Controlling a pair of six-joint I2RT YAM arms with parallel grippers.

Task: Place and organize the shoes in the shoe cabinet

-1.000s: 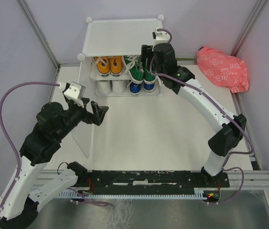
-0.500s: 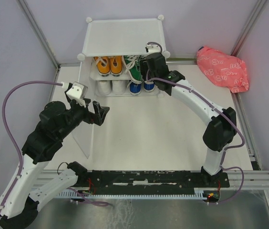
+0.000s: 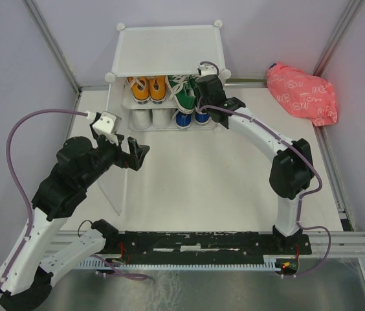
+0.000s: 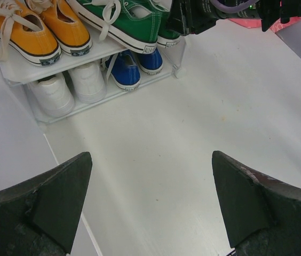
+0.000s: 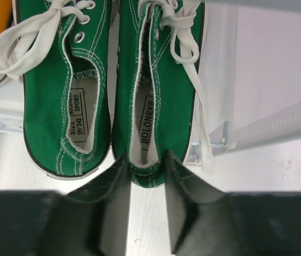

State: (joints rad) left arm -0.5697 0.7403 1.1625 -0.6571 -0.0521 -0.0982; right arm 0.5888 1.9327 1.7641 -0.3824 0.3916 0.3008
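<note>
white worktop [image 3: 195, 188] carries everything. at left, the left hand [image 4: 150, 160] hangs with fingers wide apart, holding nothing. the shoe cabinet [image 3: 166, 48] stands at the far edge: orange shoes [image 4: 38, 32] on the shelf, white shoes [image 4: 70, 90] and blue shoes [image 4: 132, 66] below. the right hand [image 5: 145, 160] is clamped on the heel of a green shoe [image 5: 156, 96] on the shelf.

shoe cabinet [image 3: 169, 48] front open | upper shelf: orange shoes [image 3: 149, 89], green shoes [image 3: 184, 98] | below: white shoes [image 3: 151, 118], blue shoes [image 3: 184, 120]
</note>
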